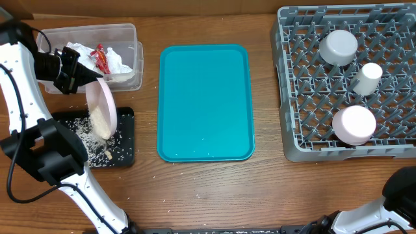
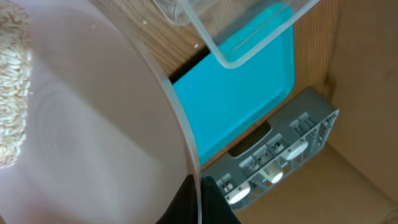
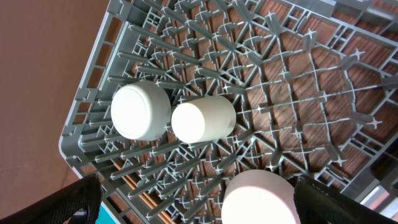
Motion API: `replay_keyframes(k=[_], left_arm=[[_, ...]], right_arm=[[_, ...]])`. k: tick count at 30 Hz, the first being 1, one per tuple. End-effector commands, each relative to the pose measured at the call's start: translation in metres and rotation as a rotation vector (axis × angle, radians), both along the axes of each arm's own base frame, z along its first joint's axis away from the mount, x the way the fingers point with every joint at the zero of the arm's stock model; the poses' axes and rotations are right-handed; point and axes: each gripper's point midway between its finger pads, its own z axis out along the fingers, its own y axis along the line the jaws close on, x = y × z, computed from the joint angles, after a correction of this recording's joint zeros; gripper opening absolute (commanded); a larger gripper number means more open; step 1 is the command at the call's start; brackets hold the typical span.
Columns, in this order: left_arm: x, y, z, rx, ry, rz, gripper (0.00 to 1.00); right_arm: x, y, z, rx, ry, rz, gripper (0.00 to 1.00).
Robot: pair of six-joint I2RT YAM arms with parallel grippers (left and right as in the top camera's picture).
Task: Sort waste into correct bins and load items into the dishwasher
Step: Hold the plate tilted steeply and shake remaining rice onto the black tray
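Note:
My left gripper (image 1: 86, 81) is shut on the rim of the large pale pink plate (image 1: 103, 104) and holds it tilted steeply over the black tray (image 1: 125, 140). Rice (image 1: 101, 122) slides down the plate, and more rice lies in the tray. In the left wrist view the jaws (image 2: 200, 199) pinch the plate (image 2: 93, 124) edge, with rice (image 2: 12, 81) at the left. The clear tub (image 1: 130, 31) holds napkins (image 1: 118, 60) and a red wrapper (image 1: 101, 58). The dish rack (image 1: 305, 130) holds an upturned white bowl (image 1: 338, 47), a cup (image 1: 368, 77) and a small dish (image 1: 354, 125). My right gripper (image 3: 199, 208) is open above the rack.
The teal tray (image 1: 205, 101) lies between the black tray and the rack. A few rice grains lie on the table near the black tray's back edge. The right arm (image 1: 403, 192) is at the front right corner. A cardboard wall stands behind the table.

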Motion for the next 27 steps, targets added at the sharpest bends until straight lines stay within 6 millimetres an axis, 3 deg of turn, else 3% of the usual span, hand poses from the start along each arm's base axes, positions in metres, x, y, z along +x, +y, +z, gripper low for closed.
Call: replay_keyframes(k=[1,8,18,27], left_arm=[[-0.007,-0.004,0.003,-0.081,-0.017,0.0,0.04],[-0.014,0.005,-0.005,-0.136,-0.016,0.019,0.04],[-0.002,-0.001,0.02,-0.275,-0.159,0.023,0.04],[-0.004,0.005,0.019,-0.276,-0.157,0.036,0.04]], right_arm=[[0.001,0.0,0.005,-0.01,-0.01,-0.003,1.0],[0.001,0.0,0.005,-0.01,-0.01,-0.003,1.0],[0.001,0.0,0.005,-0.01,-0.01,-0.003,1.0],[0.001,0.0,0.005,-0.01,-0.01,-0.003,1.0]])
